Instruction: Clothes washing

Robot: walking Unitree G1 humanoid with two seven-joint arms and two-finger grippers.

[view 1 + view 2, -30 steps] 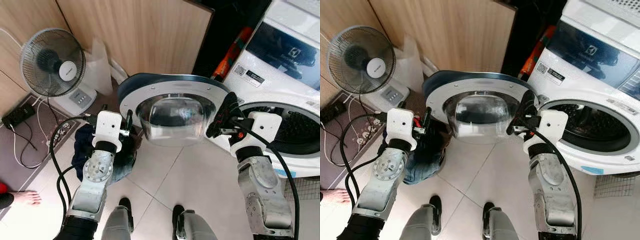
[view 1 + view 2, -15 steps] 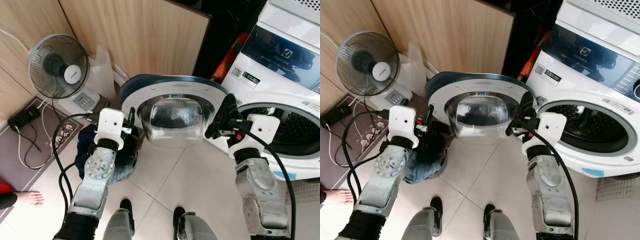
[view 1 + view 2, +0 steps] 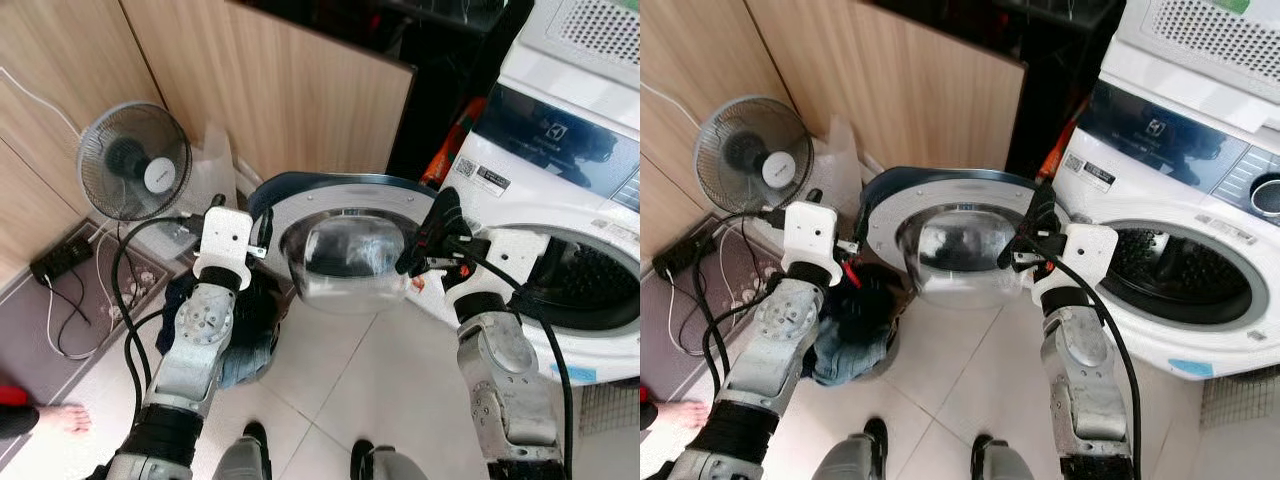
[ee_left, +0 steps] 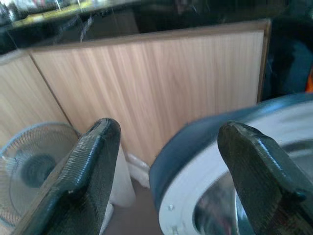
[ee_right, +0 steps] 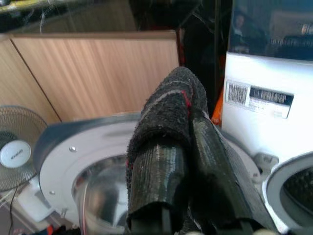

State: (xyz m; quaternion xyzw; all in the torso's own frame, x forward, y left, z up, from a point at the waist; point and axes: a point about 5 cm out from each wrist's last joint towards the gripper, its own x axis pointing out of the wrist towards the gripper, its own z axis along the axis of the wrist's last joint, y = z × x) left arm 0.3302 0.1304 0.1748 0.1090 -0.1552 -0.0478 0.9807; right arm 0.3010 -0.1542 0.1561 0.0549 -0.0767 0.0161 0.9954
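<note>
A white pedestal fan [image 3: 135, 160] stands far left by the wood panel. The left gripper [image 4: 166, 171], fingers apart, hovers above the clothes pile [image 3: 845, 335]. The open washer door [image 3: 345, 250] juts between the arms. The raised right gripper [image 5: 183, 142] is clamped on a dark sock [image 5: 168, 110] beside the drum opening [image 3: 1175, 275].

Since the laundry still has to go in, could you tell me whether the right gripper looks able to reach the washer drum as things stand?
Probably yes: the right gripper, shut on a dark sock, sits beside the drum opening, and the door hangs swung open.
</note>
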